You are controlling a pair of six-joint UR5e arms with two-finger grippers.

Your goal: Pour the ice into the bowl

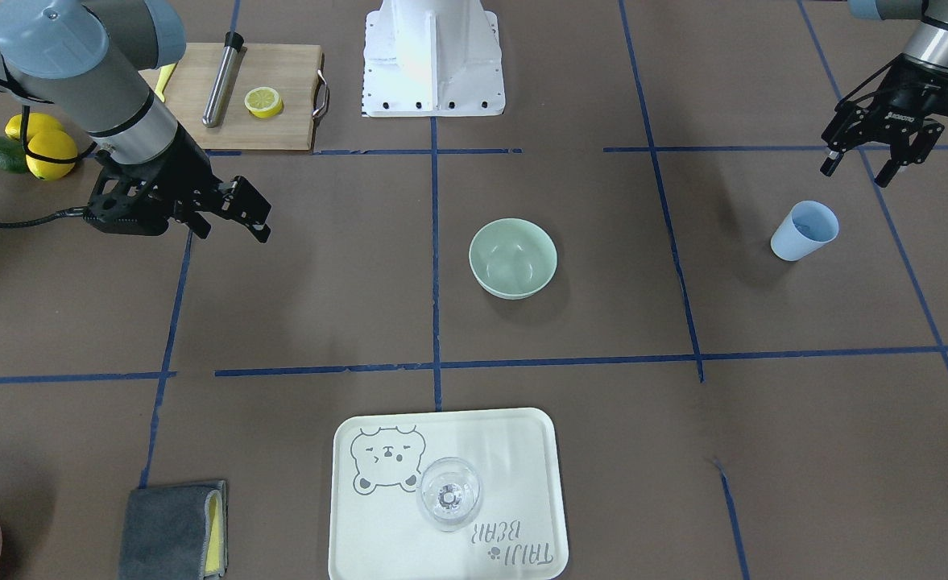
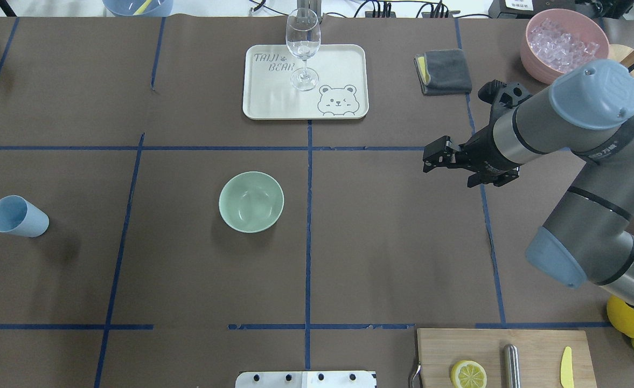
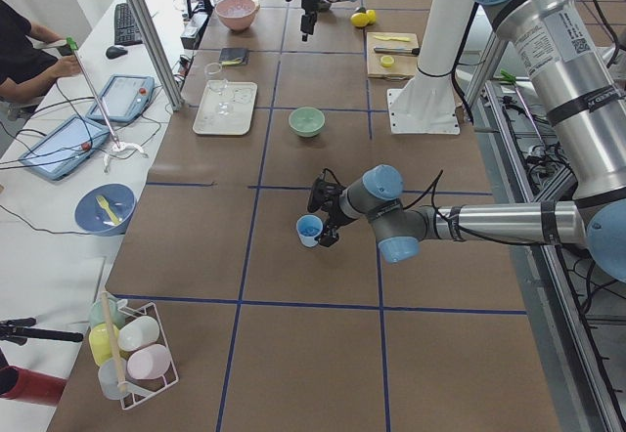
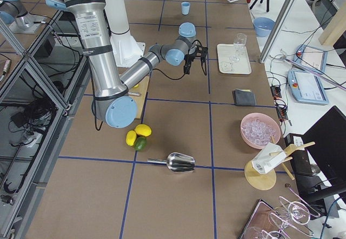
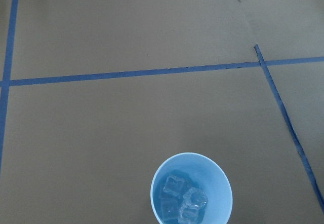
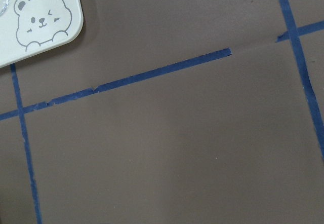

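Observation:
The pale mint-green bowl (image 1: 512, 258) (image 2: 251, 201) stands empty near the table's middle. Several clear ice cubes (image 5: 185, 203) lie in the light blue cup (image 5: 191, 191) (image 1: 804, 229), which stands upright far out on my left side. My left gripper (image 1: 856, 174) hangs open just above and behind that cup, holding nothing; in the overhead view only a sliver of it shows at the left edge. My right gripper (image 2: 448, 173) (image 1: 232, 234) hovers open and empty over bare table, well to the right of the bowl.
A cream tray (image 2: 273, 102) with a wine glass (image 2: 302, 48) sits at the far side. A pink tub of ice (image 2: 563, 43) and a grey cloth (image 2: 446, 71) lie far right. A cutting board (image 2: 532, 345) carries a lemon slice (image 2: 468, 374); lemons (image 2: 628, 317) lie beside it.

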